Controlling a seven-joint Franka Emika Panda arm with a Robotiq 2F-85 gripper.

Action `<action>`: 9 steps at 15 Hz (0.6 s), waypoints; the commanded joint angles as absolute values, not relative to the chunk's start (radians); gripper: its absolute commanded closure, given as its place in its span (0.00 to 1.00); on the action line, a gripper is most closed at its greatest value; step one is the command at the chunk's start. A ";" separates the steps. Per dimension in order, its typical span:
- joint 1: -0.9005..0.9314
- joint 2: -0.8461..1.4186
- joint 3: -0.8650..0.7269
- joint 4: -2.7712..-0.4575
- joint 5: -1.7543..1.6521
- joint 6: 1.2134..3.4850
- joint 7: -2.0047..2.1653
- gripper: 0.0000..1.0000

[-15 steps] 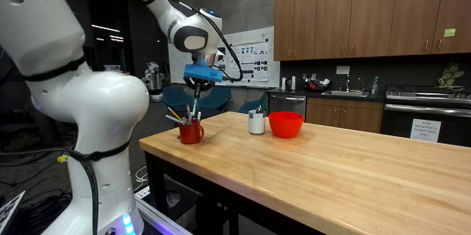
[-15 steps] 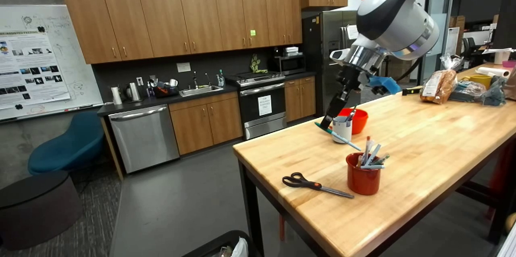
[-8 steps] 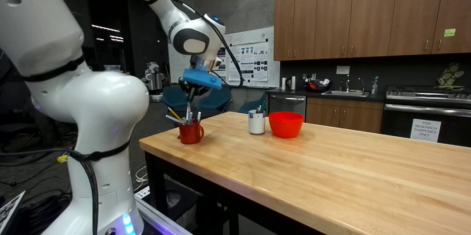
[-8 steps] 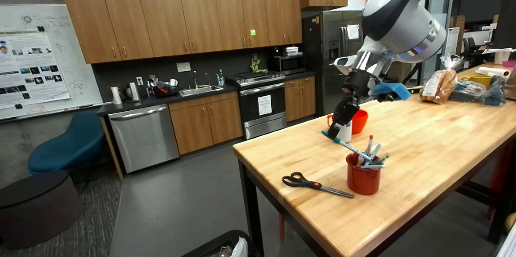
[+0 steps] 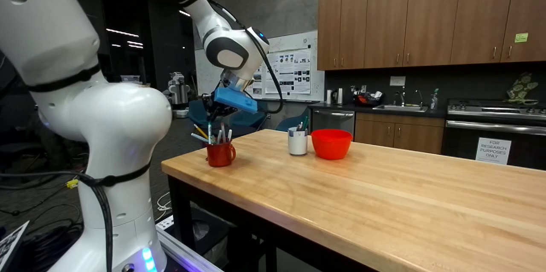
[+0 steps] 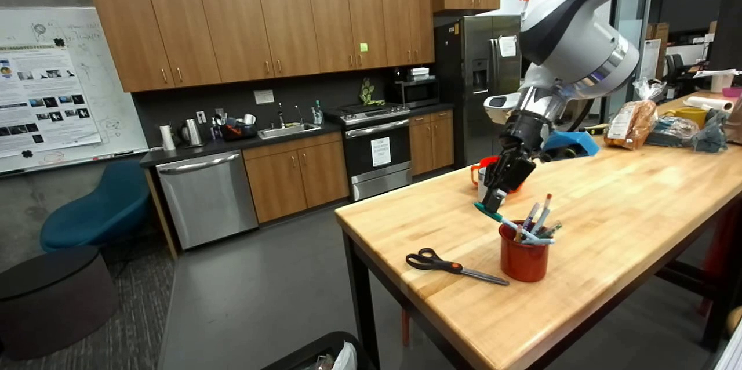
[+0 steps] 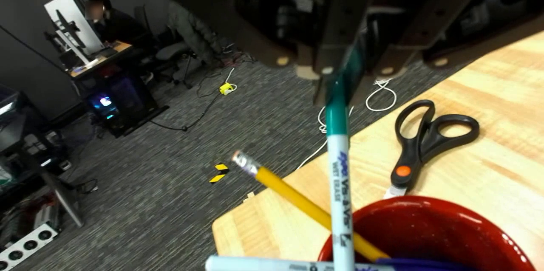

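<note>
My gripper [image 7: 333, 88] is shut on a marker [image 7: 340, 186] by its green cap, and the white barrel slants down from the fingers. In both exterior views the gripper [image 6: 493, 203] hangs just above and beside a dark red mug [image 6: 524, 263] at the table's end. The marker's lower part reaches the mouth of the mug [image 5: 219, 155]; its tip is out of sight, so how deep it sits I cannot tell. Several pens and a yellow pencil [image 7: 297, 196] lean in the mug. Black-handled scissors [image 7: 418, 148] lie next to it.
A white cup with pens [image 5: 297, 142] and a bright red bowl [image 5: 332, 144] stand farther along the wooden table [image 5: 362, 191]. Bagged bread [image 6: 630, 123] and other bags lie at the far end. The table's edge runs close by the mug and scissors [image 6: 440, 264].
The gripper has come down with the marker, bringing its lower end to the mug's mouth. Some pens in the mug have shifted, and the mug has moved very slightly.
</note>
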State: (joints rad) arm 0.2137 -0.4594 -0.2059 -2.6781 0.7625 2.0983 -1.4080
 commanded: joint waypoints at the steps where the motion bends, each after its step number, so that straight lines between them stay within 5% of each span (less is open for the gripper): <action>1: 0.177 -0.398 -0.191 -2.626 0.804 2.020 -1.512 0.97; 9: 0.121 -0.299 -0.156 -2.515 0.856 1.904 -1.645 0.97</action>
State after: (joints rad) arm 0.1581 -0.3524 -0.1791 -2.5686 0.8287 1.9541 -1.5907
